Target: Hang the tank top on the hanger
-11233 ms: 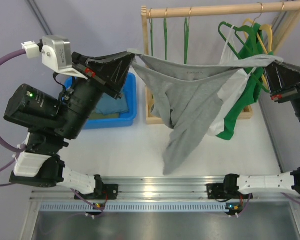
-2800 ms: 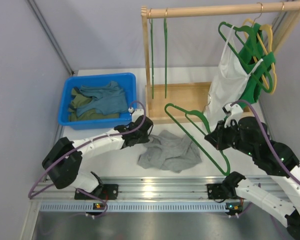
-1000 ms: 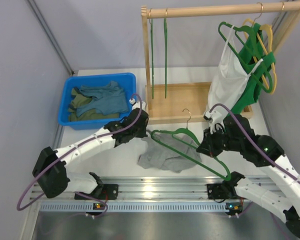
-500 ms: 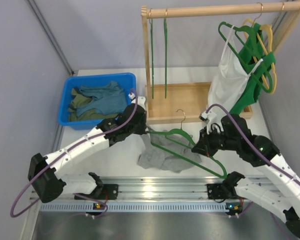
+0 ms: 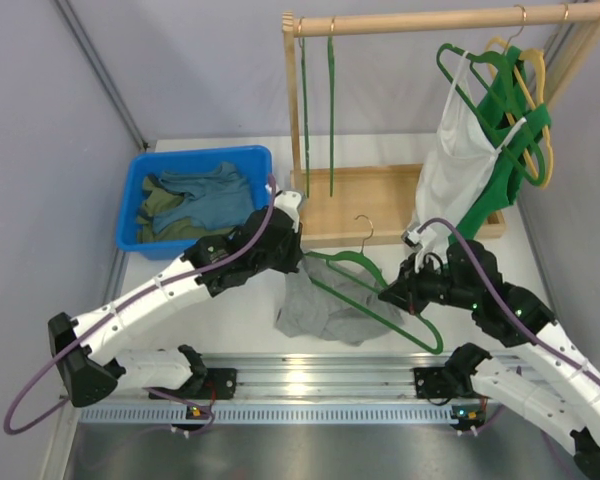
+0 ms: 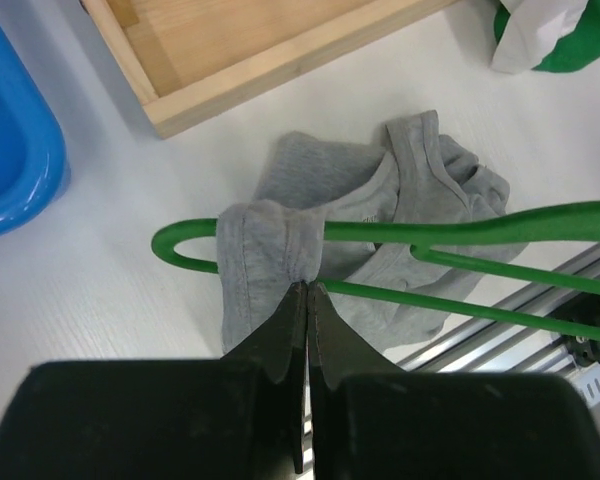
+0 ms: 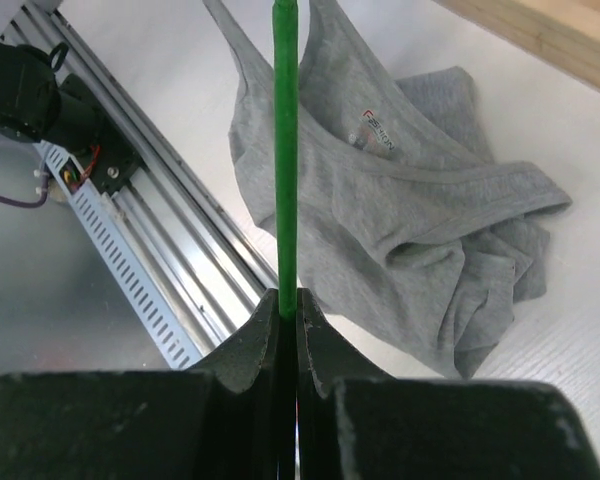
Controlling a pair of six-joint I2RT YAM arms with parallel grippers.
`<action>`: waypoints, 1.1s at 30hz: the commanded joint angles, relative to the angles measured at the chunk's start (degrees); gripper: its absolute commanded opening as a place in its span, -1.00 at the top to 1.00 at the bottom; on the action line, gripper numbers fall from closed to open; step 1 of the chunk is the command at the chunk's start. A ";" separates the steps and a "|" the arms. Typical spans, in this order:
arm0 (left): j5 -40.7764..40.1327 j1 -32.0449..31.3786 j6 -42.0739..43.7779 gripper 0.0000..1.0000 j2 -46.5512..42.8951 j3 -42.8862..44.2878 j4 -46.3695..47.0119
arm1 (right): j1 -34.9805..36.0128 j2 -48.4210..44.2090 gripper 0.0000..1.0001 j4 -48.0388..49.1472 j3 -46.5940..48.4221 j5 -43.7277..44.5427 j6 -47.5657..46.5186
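The light grey tank top [image 5: 325, 312] lies crumpled on the white table. One strap is lifted and draped over the left end of the thin green hanger [image 5: 375, 290], whose gold hook [image 5: 363, 226] points toward the rack. My left gripper [image 5: 298, 262] is shut on the grey strap [image 6: 265, 250] right at the hanger's lower wire [image 6: 460, 312]. My right gripper [image 5: 390, 293] is shut on the hanger's wire [image 7: 284, 150] and holds it above the tank top [image 7: 410, 220].
A blue bin [image 5: 140, 235] with teal and olive clothes stands at the left. A wooden rack [image 5: 380, 200] at the back carries two thin green hangers [image 5: 330, 100], a white tank top [image 5: 455, 170] and thick green and yellow hangers [image 5: 535, 80]. A metal rail [image 5: 320, 372] runs along the near edge.
My left gripper has risen and moved right with the grey strap, bringing it over the hanger's left end. My right gripper has shifted the hanger slightly left and lower.
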 commanded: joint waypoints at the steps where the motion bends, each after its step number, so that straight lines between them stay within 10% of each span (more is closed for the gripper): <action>1: -0.21 -1.64 0.44 1.00 -1.62 2.89 -2.67 | 0.57 -1.75 1.00 7.81 -0.45 0.28 -0.33; 33: -7.86 -6.66 -0.97 1.00 -5.14 7.29 -9.87 | 15.51 2.20 1.00 24.69 -7.48 11.70 2.13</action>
